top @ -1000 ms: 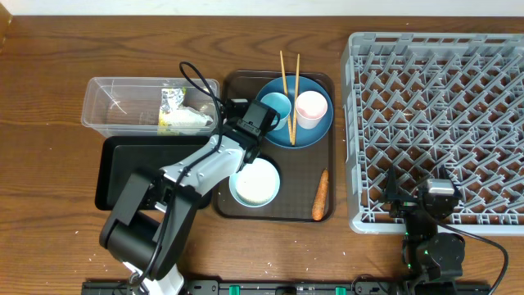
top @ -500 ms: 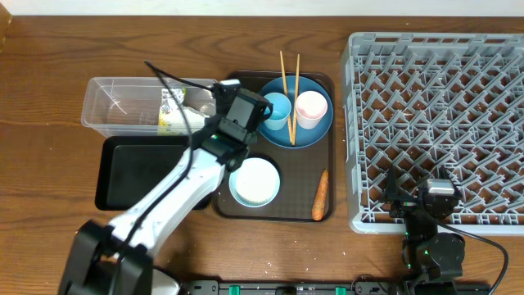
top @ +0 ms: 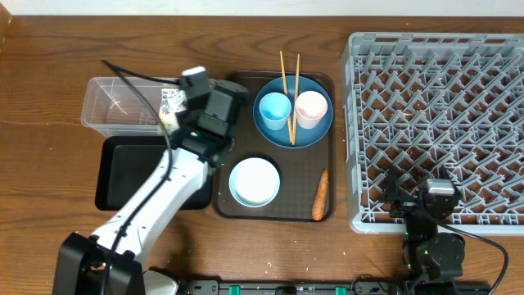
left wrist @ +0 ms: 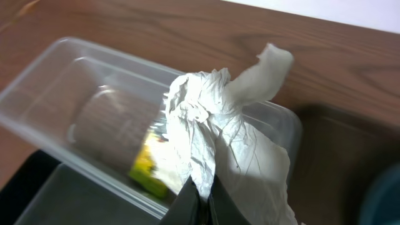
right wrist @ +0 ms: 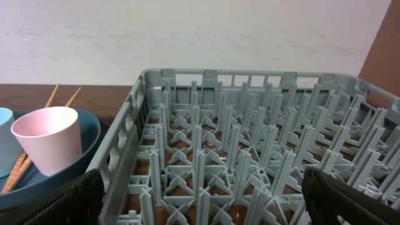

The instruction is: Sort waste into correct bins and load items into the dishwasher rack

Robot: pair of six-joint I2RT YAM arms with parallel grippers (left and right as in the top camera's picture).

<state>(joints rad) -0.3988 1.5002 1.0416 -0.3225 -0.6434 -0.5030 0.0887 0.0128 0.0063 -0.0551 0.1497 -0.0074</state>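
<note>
Left claw (left wrist: 201, 203) pinches the tissue (left wrist: 212, 125) above the tub (left wrist: 56, 69), where a wrapper (left wrist: 150, 172) lies; right claw (right wrist: 203, 203) gapes wide, empty, at the rack (right wrist: 250, 119) edge

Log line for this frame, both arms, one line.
left end effector: shut on crumpled white tissue, over clear tub edge | right end effector: open, empty, facing dishwasher rack | wrapper: in tub

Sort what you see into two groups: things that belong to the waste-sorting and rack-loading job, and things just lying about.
Belongs to the job: crumpled tissue, wrapper, carrot, clear tub, black tray, blue plate, light blue cup, pink cup, bowl, chopsticks, dishwasher rack.

Just lying about: brown serving tray, wooden table.
</note>
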